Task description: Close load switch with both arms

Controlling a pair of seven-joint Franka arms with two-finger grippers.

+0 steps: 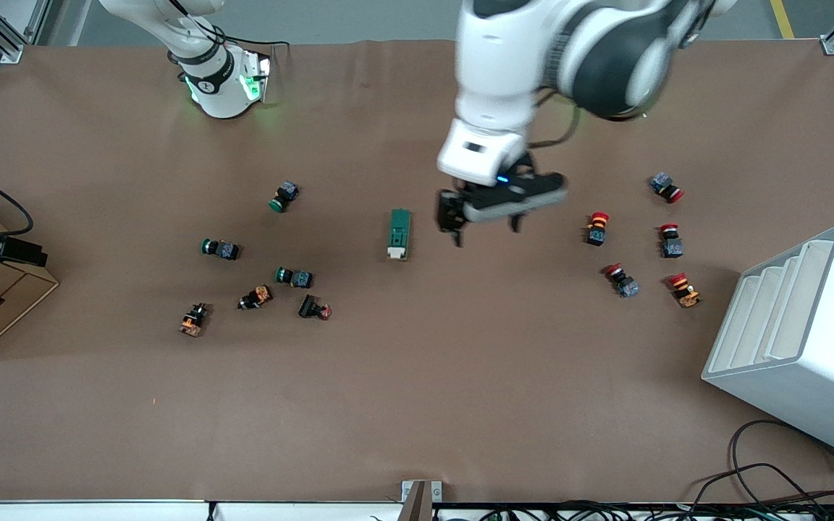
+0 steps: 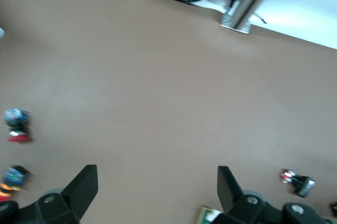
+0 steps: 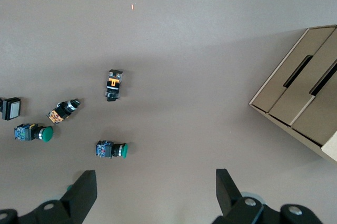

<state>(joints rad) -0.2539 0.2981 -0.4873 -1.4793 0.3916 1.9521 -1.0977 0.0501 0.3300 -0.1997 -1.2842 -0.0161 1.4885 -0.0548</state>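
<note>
Here the left hand (image 1: 486,228) hangs high over the worktop (image 1: 417,405) with its fingers (image 2: 84,184) spread wide and nothing between them; the load switch (image 1: 399,234) lies just beside it toward the right arm's end, long axis running toward the front camera, white lever piece at the nearer end; the right hand (image 3: 152,195), likewise spread and empty, waits well apart, out of the front view, over the green-capped push-buttons (image 3: 111,150); the left arm is clearly the nearer.

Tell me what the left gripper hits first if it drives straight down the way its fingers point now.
Probably bare table. The left gripper hangs open beside the load switch, toward the left arm's end, and its wrist view shows the switch only at the edge, though depth is hard to judge.
</note>
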